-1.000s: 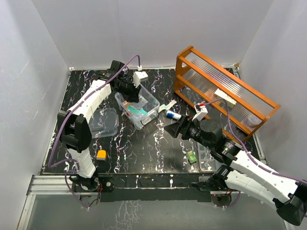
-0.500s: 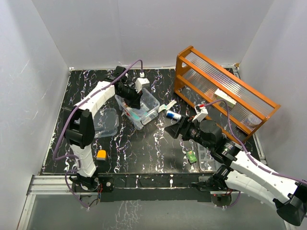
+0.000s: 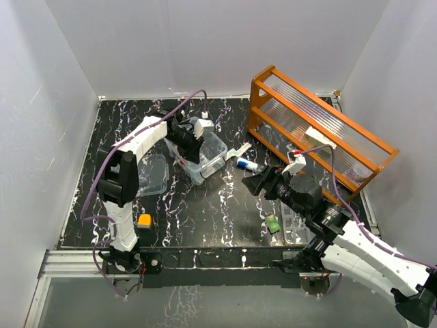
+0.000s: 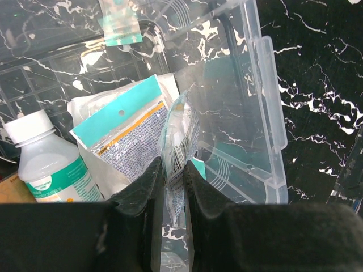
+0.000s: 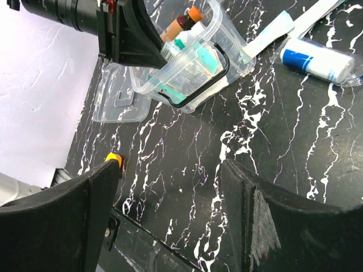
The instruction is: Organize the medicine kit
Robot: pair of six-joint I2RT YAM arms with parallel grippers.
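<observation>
bright even light, soft shadows

Clear glossy plastic medicine kit (image 4: 265, 85)

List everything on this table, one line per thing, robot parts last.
table: one, black with white veins, under everything
box: one, clear, rear centre, open
lid: one, clear, flat, left of the box
bottle: one, white with teal label, in the box
flat packet: one, teal and white, in the box
rack: one, orange wood, rear right
strips: two, white and teal, right of the box
tube: one, blue and white, beside the strips
block: one, orange, front left
green piece: one, front right
tray: one, clear, beside the green piece
left gripper: shut on a clear packet, over the box
right gripper: open, empty
</observation>
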